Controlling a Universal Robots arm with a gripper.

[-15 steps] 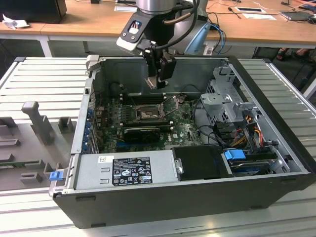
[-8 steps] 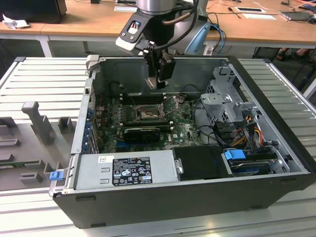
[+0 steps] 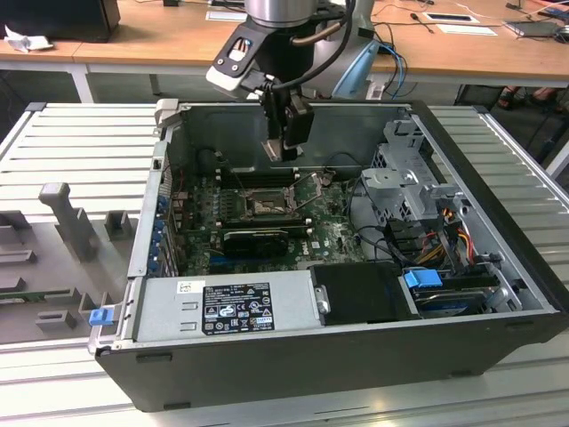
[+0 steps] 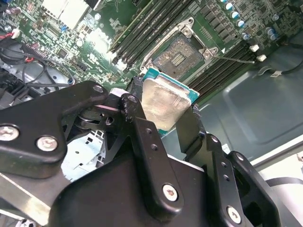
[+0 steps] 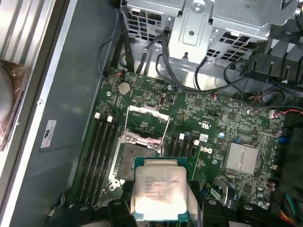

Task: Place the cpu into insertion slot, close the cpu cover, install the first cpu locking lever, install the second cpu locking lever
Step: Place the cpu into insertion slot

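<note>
Ribbed metal surface (image 3: pixel 71 151) carries open computer case (image 3: pixel 498 222). Claw (image 3: pixel 286 147), clamped on cpu (image 5: pixel 159 189), hangs over board at 12 o'clock of insertion slot (image 3: pixel 264 206) in exterior view. Slot bare, cpu cover (image 5: pixel 147 122) raised (nothing seated yet): all four steps apparently left.

A ribbed metal table (image 3: pixel 80 133) spans the workspace, grey fixtures (image 3: pixel 67 213) standing at the exterior view's left. Behind it, a wooden desk (image 3: pixel 142 40) on white legs carries papers (image 3: pixel 464 28) and a black box (image 3: pixel 62 18) under even light.
</note>
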